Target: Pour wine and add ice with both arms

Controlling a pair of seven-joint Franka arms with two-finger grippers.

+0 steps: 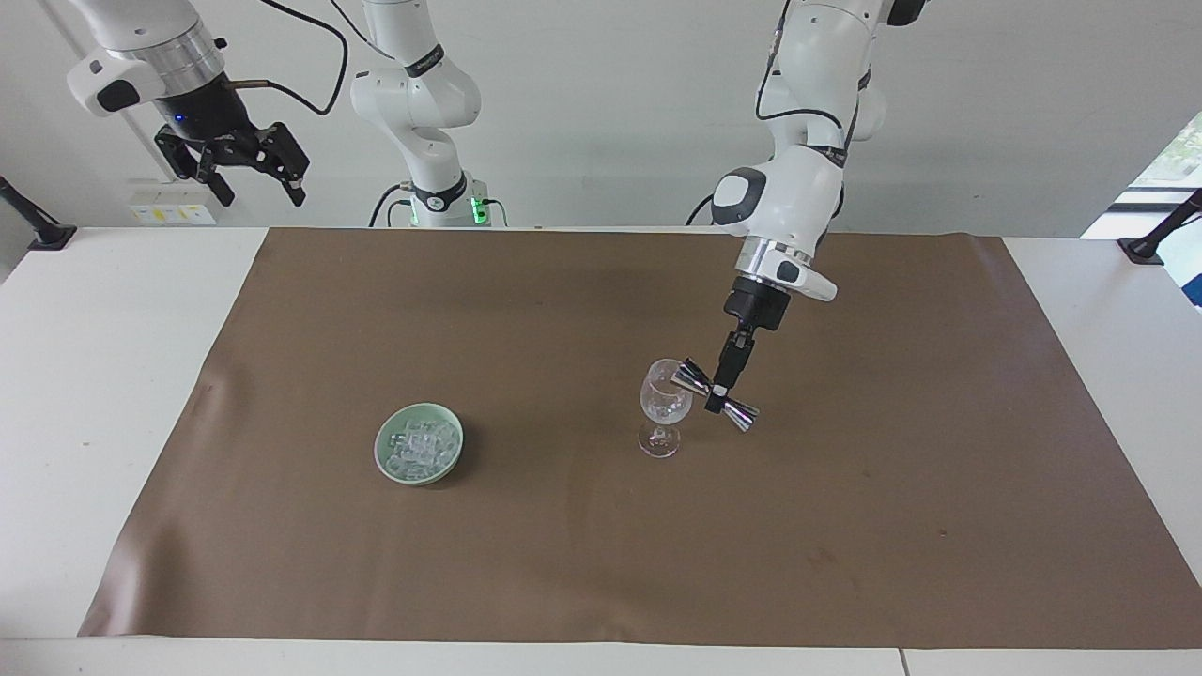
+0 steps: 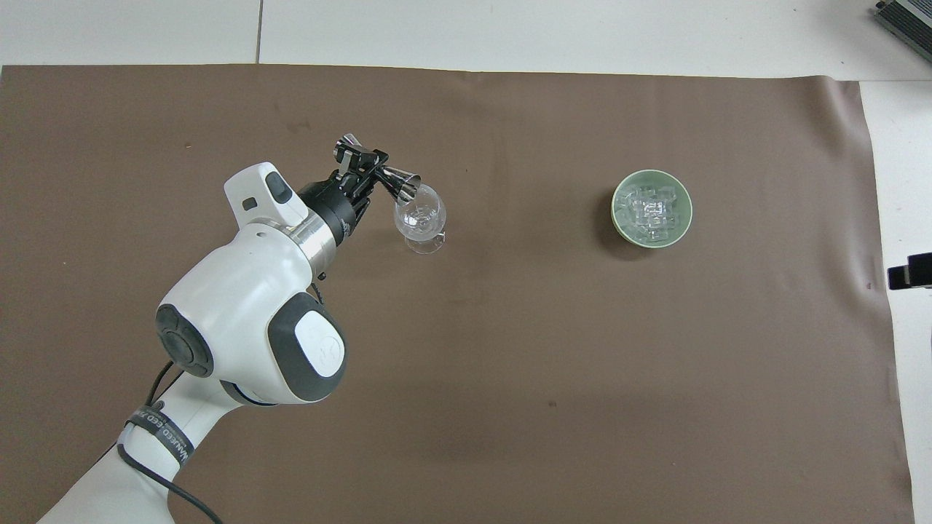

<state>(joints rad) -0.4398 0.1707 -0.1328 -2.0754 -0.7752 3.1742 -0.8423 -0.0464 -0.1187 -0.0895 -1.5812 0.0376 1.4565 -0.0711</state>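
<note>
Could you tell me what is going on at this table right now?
The left gripper is shut on a metal jigger, tipped at the rim of the wine glass on the brown mat. The right gripper waits open, raised by its end of the table. The ice sits untouched in a green bowl.

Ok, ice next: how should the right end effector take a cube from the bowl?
Come straight down from above: the bowl sits upright with its mouth open upward, and its wall blocks any sideways approach. Pinch one cube of the ice on top of the pile, across two flat faces. The right end effector is open.
</note>
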